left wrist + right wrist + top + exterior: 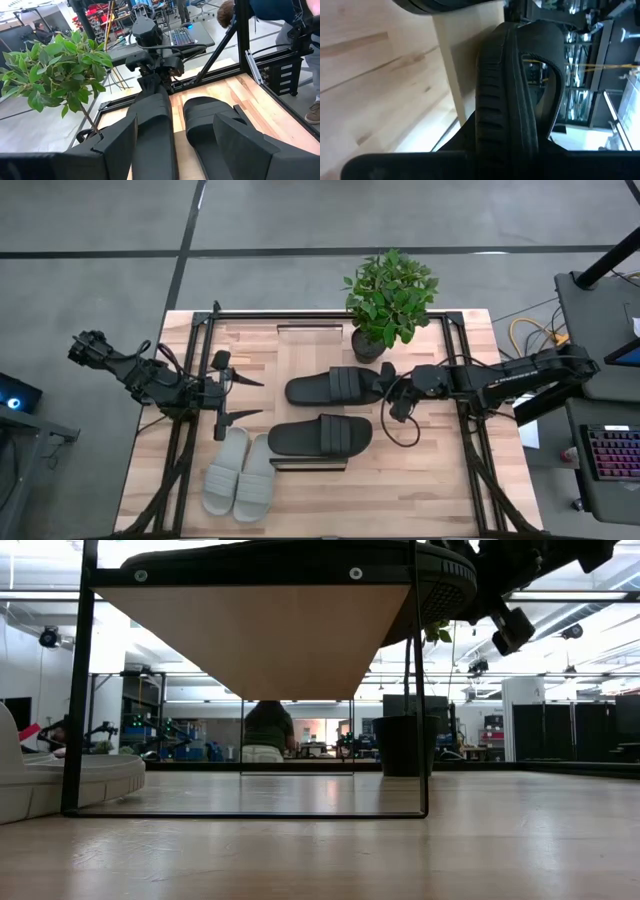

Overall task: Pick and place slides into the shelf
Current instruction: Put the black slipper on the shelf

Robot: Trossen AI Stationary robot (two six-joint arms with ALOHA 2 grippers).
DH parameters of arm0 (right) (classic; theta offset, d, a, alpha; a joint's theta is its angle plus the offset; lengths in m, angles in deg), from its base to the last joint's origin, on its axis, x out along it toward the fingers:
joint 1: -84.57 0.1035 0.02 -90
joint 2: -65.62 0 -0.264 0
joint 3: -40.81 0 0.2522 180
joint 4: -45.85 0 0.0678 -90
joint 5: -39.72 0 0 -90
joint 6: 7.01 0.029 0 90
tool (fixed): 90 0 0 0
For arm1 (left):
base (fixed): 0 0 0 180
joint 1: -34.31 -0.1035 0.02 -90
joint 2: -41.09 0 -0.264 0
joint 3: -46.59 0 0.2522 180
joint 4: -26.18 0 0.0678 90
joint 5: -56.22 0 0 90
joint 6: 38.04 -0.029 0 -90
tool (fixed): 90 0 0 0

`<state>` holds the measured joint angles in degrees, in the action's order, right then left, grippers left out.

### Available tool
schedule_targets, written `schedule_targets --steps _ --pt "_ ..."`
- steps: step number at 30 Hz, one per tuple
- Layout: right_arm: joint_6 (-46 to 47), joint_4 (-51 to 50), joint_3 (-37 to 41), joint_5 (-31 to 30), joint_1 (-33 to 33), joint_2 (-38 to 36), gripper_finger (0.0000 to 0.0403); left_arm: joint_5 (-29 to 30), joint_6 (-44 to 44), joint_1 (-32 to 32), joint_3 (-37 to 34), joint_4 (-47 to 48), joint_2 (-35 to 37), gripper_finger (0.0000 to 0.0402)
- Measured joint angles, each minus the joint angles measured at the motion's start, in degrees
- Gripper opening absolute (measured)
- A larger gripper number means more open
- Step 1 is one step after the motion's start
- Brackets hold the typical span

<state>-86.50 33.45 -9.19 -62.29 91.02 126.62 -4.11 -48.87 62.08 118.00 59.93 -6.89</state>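
Two black slides lie across the shelf's pale plank top. The far black slide is in my right gripper, which reaches in from the table's right and is shut on it. The near black slide rests sole-down on the plank and overhangs it on both sides. The pale grey pair sits side by side, soles down, on the table near the shelf's near left corner. My left gripper hangs open left of the shelf, facing both black slides, and touches nothing. My right gripper holds the far black slide by its end toward the table's right, pinched between the two fingers. It comes in level from the right, along the slide's length. The slide lies level over the plank; I cannot tell whether its sole rests on it.
A potted plant stands on the table just beyond the held slide's right end. Black frame rails run along both table sides. Bare wood lies near and right of the shelf. People and workbenches show in the room behind.
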Motion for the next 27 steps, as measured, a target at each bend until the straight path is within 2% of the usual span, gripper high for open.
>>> schedule_targets --steps 7,27 --pt "-0.1 2.0 1.2 0.4 0.7 4.2 0.0035 0.0 0.0 0.0 0.0 0.2 -0.1 0.0244" --pt "0.7 7.3 1.9 1.6 2.5 7.9 0.0035 0.5 -0.1 0.0 0.0 0.4 -0.3 0.0244"
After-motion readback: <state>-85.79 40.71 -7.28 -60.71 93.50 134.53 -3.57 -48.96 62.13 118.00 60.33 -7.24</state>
